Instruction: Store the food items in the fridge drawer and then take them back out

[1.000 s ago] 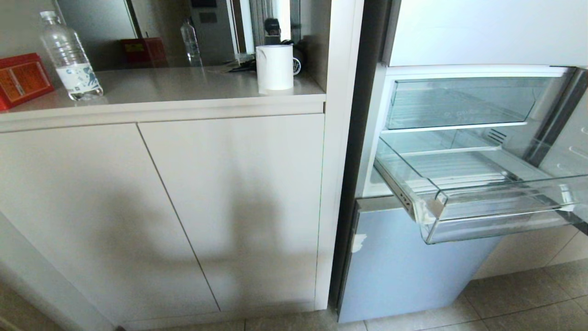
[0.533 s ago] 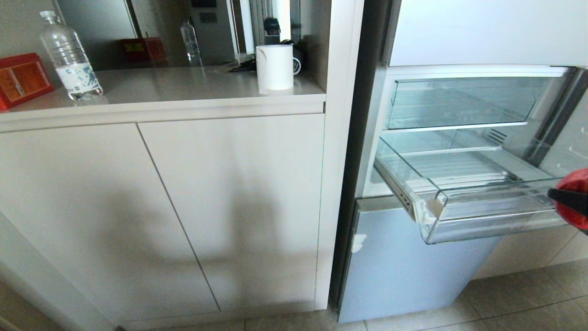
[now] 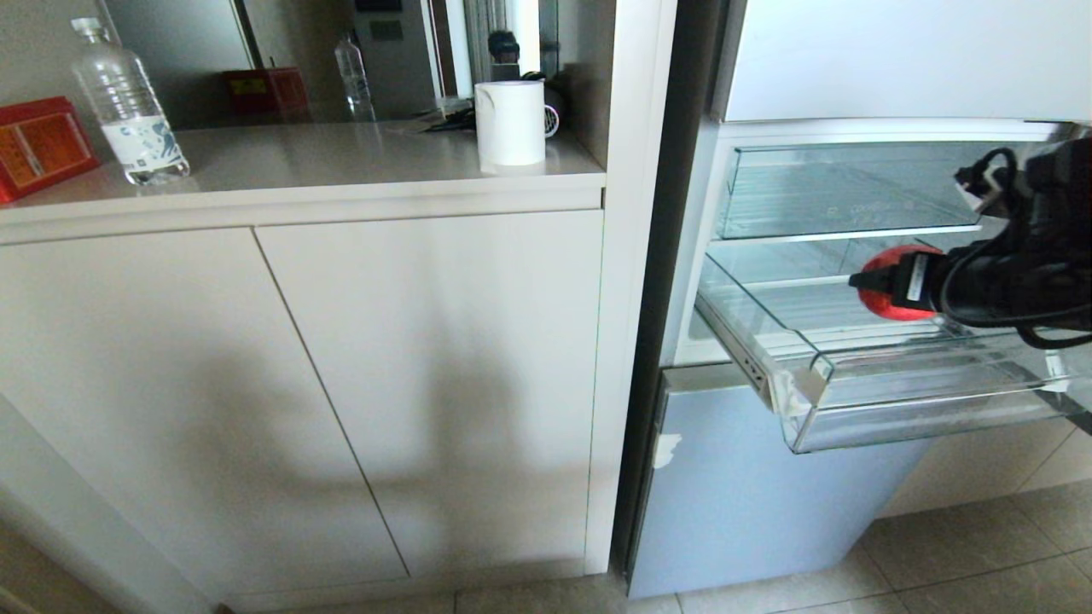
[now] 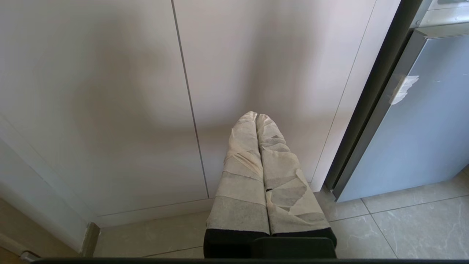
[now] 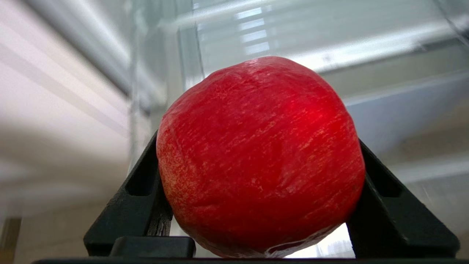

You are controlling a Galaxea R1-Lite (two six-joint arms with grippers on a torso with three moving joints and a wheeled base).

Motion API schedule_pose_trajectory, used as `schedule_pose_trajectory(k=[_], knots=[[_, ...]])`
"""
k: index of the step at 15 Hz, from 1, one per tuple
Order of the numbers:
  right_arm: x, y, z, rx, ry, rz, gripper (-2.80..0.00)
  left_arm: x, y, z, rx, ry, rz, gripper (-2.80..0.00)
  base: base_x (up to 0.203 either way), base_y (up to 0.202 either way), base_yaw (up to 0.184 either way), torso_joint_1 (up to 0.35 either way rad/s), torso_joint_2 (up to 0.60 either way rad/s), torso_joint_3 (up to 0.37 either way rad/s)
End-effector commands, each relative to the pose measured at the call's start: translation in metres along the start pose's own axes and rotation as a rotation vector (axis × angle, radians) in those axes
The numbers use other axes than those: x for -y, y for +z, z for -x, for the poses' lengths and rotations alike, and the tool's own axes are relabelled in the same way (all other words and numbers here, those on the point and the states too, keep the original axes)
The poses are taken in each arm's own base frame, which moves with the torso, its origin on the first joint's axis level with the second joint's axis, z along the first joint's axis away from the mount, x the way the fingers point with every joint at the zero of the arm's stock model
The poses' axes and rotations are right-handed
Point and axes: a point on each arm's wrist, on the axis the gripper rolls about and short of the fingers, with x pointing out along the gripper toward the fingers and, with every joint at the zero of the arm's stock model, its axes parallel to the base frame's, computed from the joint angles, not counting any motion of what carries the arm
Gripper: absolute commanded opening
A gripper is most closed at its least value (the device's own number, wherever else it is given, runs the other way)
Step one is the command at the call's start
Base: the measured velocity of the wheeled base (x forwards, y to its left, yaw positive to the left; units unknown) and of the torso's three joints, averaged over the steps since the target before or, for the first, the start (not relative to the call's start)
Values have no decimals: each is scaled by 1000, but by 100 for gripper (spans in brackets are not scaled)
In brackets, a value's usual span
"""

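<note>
A red rounded food item (image 3: 893, 305) hangs over the inside of the pulled-out clear fridge drawer (image 3: 904, 422), held by my right gripper (image 3: 891, 286), which reaches in from the right. In the right wrist view the red food item (image 5: 260, 157) fills the space between the black fingers (image 5: 146, 179) of my right gripper (image 5: 260, 146). The drawer's floor under it shows nothing else. The orange-red food item is in view in my right gripper. My left gripper (image 4: 255, 117), its fingers wrapped in tape and pressed together, hangs low before the cabinet doors, holding nothing.
A taller clear drawer (image 3: 853, 183) sits pushed in above the open one. Left of the fridge stands a cabinet (image 3: 341, 375) whose counter carries a white cup (image 3: 510, 125), a water bottle (image 3: 128, 102) and a red box (image 3: 38, 145). Tiled floor (image 3: 981, 554) lies below.
My right arm came into the head view from the right edge, rose and moved left, carrying the red food item from beside the drawer's front to above its inside. The left arm stayed still.
</note>
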Motion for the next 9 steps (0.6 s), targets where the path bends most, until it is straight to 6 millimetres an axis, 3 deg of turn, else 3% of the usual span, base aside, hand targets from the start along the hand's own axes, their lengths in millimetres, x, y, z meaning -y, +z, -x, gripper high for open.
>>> schedule_pose_trajectory(k=[1,5,9], knots=[[1,-10,-77,-65,-11,-5,-280,0,0,0,0,0,0,-280,0,0,0,0,0,0],[-1,-2,-130,-57,-11,-7,-280,0,0,0,-2,0,0,-280,0,0,0,0,0,0],[0,-10,-163,-109,-21,-11,-280,0,0,0,-2,0,0,-280,0,0,0,0,0,0]])
